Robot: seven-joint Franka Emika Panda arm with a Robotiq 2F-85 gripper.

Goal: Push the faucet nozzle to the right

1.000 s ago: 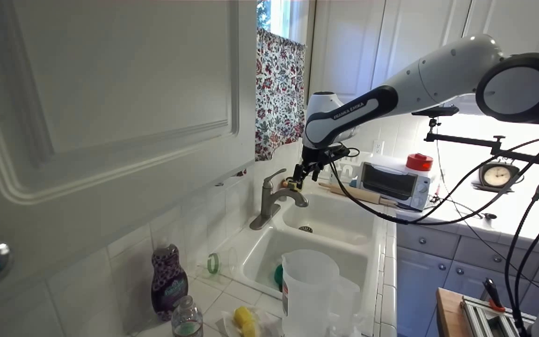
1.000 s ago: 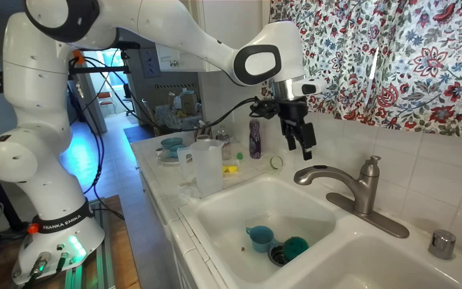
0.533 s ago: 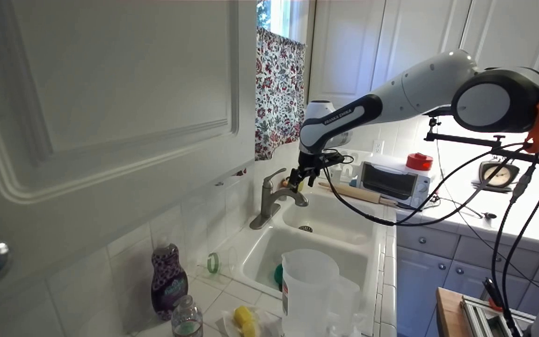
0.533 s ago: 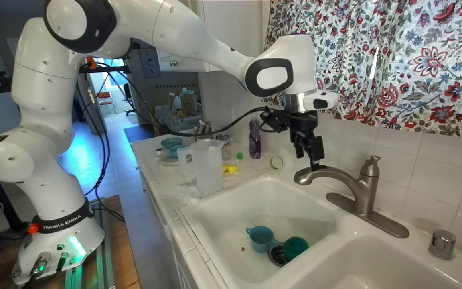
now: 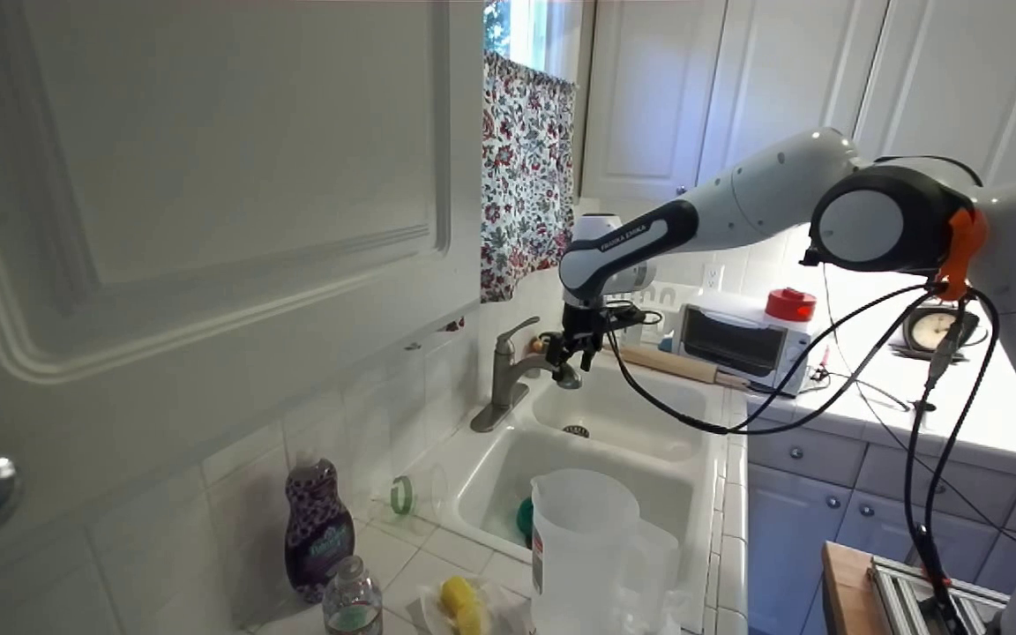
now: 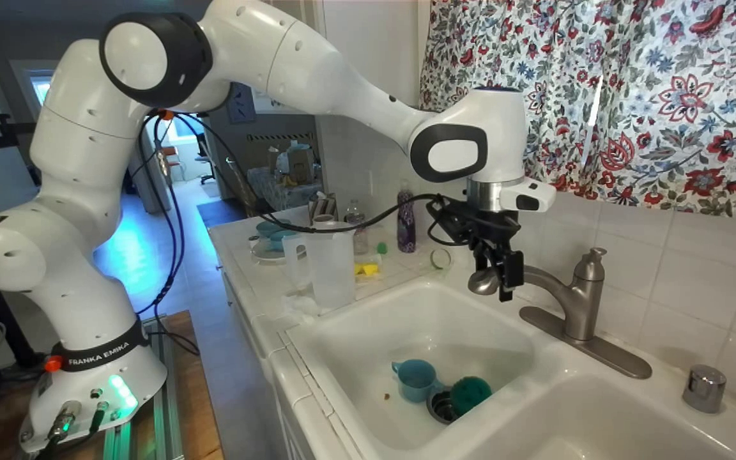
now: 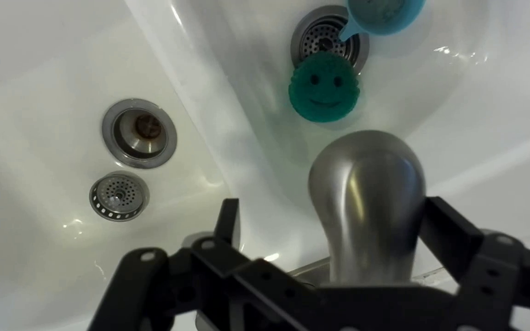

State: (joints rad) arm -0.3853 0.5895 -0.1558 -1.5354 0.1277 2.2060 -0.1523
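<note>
From where I stand, the job looks set up but not done. The hand (image 7: 331, 207) straddles the faucet nozzle (image 7: 369, 202), its fingers (image 7: 227, 220) spread apart and clasping nothing; in the wrist view the right finger (image 7: 451, 234) lies against the nozzle or just beside it, I can't tell which, and the left one stands well apart. The nozzle reaches out from its upright tap base (image 6: 588, 297), its head near the sink divider (image 7: 214, 115); the wrist view shows it above the scrubber basin (image 7: 490, 119), where the green scrubber (image 7: 324, 87) lies. If right is meant for someone facing the floral curtain (image 6: 681, 108), I judge the reaching finished and the sideways push remaining: the nozzle has yet to swing out over the other basin (image 7: 30, 115), where a drain (image 7: 140, 133) and a strainer (image 7: 118, 196) show. That right finger seems to be on the proper side for it. Afterwards, I'd guess, only drawing the hand clear is wanted.
</note>
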